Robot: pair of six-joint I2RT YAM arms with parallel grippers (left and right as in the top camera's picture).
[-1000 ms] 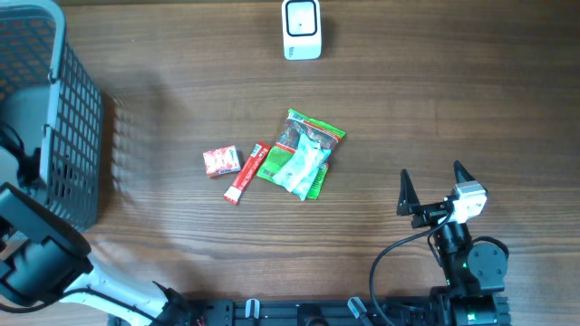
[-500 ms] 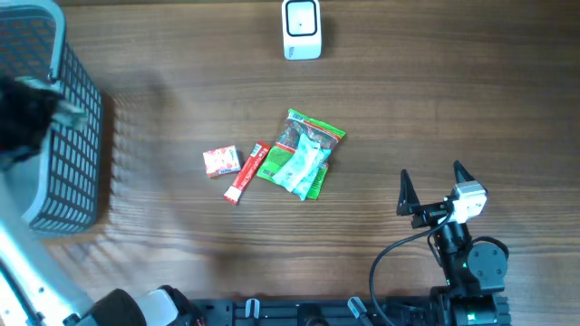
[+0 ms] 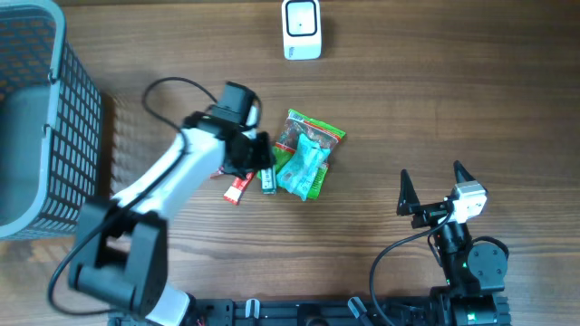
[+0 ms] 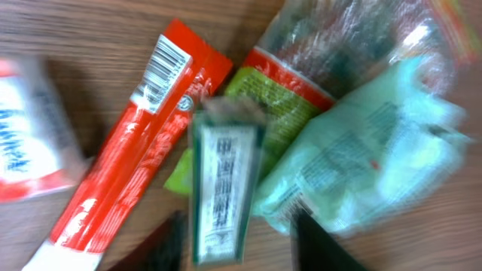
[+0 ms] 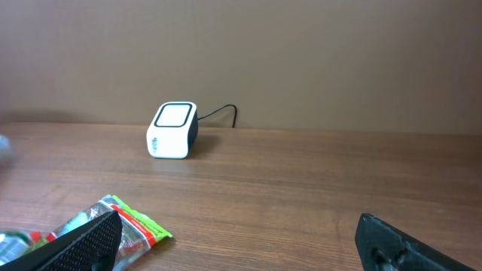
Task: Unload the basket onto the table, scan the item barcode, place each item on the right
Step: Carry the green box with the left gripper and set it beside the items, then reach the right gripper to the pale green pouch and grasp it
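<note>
Putdown step: left gripper [image 4: 237, 226] is hovering, fingers [image 4: 162, 245] parted, astride green packet [image 4: 224, 192] lying among snacks [image 3: 304, 149]; right gripper [image 3: 430, 190] is idling, spread wide. Next: leaving it there, drawing left gripper back.

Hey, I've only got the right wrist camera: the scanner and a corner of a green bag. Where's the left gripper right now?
Observer: The left gripper hangs over the pile of packets in the middle of the table.
Operator: Is anything between its fingers?
Observer: A narrow green packet lies between them, barcode facing up. The fingers stand wider than it.
Operator: Any other barcode showing?
Observer: Yes, the red stick packet beside it shows a barcode at its upper end in the left wrist view.
</note>
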